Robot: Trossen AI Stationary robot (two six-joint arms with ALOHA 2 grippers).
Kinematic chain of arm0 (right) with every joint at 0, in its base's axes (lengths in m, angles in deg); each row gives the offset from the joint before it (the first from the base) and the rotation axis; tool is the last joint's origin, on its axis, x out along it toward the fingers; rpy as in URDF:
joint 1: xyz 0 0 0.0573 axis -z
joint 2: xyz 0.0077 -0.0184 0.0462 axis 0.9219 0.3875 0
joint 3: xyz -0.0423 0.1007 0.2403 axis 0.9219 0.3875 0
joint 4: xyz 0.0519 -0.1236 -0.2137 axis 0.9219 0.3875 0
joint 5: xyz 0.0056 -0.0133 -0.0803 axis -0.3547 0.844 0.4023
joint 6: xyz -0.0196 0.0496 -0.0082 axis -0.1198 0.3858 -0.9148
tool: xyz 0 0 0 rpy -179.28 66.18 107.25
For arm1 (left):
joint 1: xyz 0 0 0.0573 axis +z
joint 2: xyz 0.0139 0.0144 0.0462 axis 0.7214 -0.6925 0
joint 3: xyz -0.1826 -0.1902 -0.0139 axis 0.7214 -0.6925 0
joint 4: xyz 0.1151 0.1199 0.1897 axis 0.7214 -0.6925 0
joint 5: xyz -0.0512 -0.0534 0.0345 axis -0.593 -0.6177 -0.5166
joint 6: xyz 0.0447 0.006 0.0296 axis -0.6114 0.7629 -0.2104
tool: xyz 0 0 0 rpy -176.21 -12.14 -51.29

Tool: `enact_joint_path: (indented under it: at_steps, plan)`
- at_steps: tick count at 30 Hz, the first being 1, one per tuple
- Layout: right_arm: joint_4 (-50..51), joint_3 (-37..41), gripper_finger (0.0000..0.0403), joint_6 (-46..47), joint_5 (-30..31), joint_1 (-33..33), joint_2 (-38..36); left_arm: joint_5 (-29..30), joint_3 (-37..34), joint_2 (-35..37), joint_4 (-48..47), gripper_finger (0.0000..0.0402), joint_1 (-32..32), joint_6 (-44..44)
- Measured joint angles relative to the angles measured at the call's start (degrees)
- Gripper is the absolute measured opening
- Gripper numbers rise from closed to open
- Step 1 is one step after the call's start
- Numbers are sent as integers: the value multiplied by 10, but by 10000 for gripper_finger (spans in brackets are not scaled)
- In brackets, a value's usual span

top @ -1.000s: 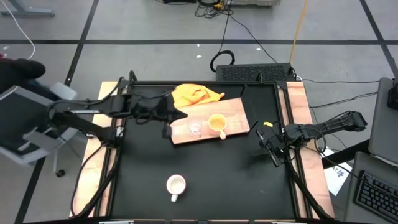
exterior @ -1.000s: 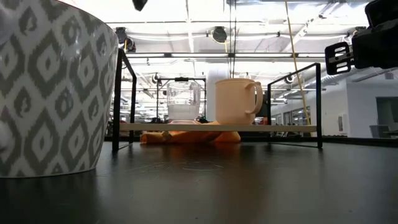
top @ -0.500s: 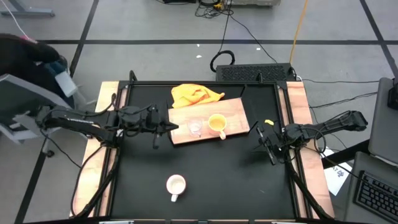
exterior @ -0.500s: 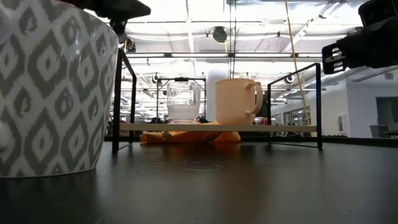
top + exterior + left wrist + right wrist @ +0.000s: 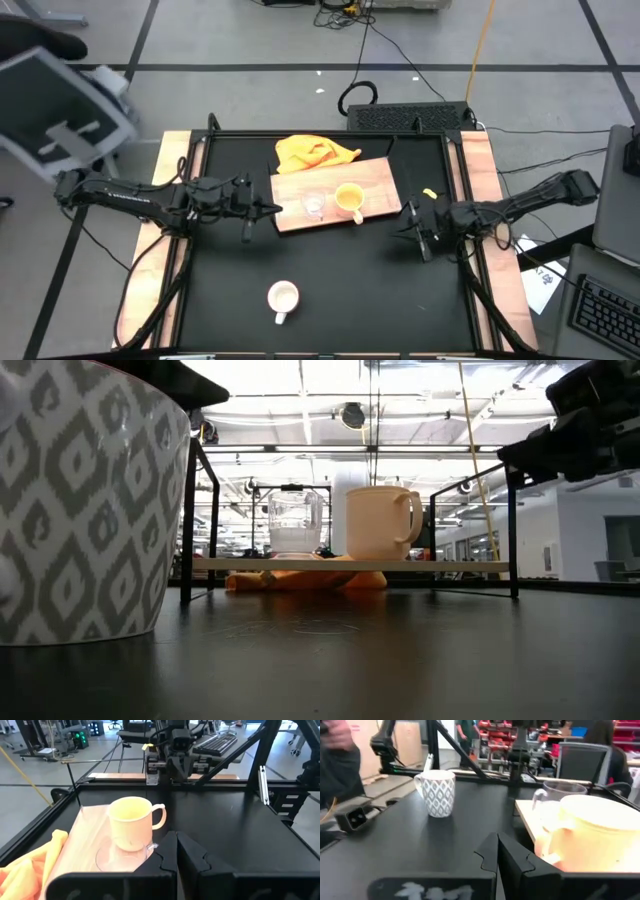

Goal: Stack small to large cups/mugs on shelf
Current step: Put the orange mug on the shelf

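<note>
- Left pincer (image 5: 262, 208) hovers over the black counter (image 5: 330, 270) just off the left end of the wooden shelf (image 5: 380, 180); in its wrist view its two dark fingers (image 5: 167, 857) are pressed together, clenched on nothing.
- Right pincer (image 5: 412, 222) hangs over the counter a little off the shelf's right end, aimed toward the board; its fingers (image 5: 492, 855) also meet, clenched and empty.
- Wooden shelf stands raised on black wire legs over the counter's far half, slightly askew, its grain plain from above; in the low view it reads as a thin pale board (image 5: 350, 564).
- Clear glass cup (image 5: 314, 204) stands upright on the shelf's left part; nothing can be made out inside it.
- Yellow-orange mug (image 5: 349, 199) stands upright just to the right of the glass cup, apart from it, with its handle pointing to the near edge of the board; its inside looks bare.
- From the left wrist, the mug (image 5: 131, 822) sits on the board with the glass cup's rim (image 5: 120, 857) just in front of it.
- White mug (image 5: 283, 297), printed with a grey diamond pattern, stands alone on the near part of the counter, well apart from the shelf, handle toward the near edge.
- That same mug fills the left of the low view (image 5: 85, 500).
- Yellow cloth (image 5: 312, 152) lies crumpled on the counter against the shelf's far edge.
</note>
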Motion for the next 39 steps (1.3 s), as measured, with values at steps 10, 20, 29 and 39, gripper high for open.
enact_joint_path:
  at_steps: [10, 20, 29, 39]
  plan:
    - [-28, -36, 0, -3, 1, 17, 88, -35, 1, 3, 3, 2, -4, -19]
    - [-67, -40, 0, -9, 1, 20, 120, 44, -9, 62, -18, 1, -18, -32]
    - [-70, -41, 0, -14, -1, 20, 120, 48, -118, 166, 58, 0, -18, -20]
    - [-68, -42, 0, -10, -2, 20, 120, 54, -196, 254, 57, 0, -18, -16]
